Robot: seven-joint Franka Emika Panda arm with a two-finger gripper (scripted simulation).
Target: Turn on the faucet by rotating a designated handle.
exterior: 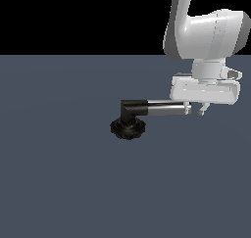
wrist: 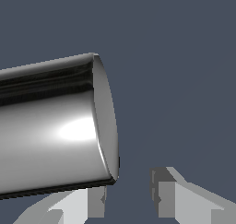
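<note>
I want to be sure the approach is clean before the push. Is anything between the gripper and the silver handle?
Nothing visible is. In the exterior view the gripper sits right at the free end of the handle. The wrist view shows that end close above the open fingers, with only bare floor around.

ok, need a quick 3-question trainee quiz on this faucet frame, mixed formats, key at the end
1. True or false: the fingers are clamped on the handle.
2. The handle's free end points toward: A) the exterior view's left, B) the exterior view's right.
3. Fill in: the faucet stands on a black scalloped ____.

Key: 1 false, the fingers are apart and the handle's end face sits beside one of them, not between. 2 B. 3 base.
</note>
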